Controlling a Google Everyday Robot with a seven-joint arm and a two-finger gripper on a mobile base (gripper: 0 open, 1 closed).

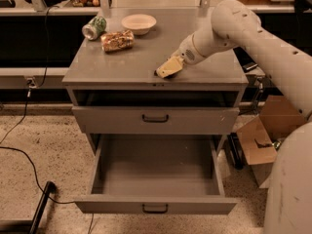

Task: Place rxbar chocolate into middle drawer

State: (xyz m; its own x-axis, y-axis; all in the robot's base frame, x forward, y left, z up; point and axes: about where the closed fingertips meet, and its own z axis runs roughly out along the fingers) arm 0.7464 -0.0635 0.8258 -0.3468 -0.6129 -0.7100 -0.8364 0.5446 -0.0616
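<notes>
Grey metal cabinet (112, 69): its flat top is the work surface, with a dark open slot just beneath it.
Pale-tan two-finger gripper (169, 67): at the end of the white arm (253, 33), lowered onto the cabinet top near the front edge, tilted down to the left, probably so it can meet a flat thing lying on the surface.
Grip state: cannot tell from this view whether it is closed on anything.
Small flat black rxbar chocolate (158, 73): only a dark sliver shows at the gripper's tip, on the top near the front edge; the rest is hidden by the gripper.
Wide grey middle drawer (122, 204): lowest of the cabinet, pulled fully out, so it offers an open drop almost straight below the bar.
Shut grey drawer above (204, 121): closed flush, leaving the path down unobstructed.
Green can (94, 27), tan crinkly snack bag (117, 40), pale shallow bowl (139, 22): grouped at the back left, well apart from the gripper.
Step judged: picking up the bar; the placing is not yet done.
</notes>
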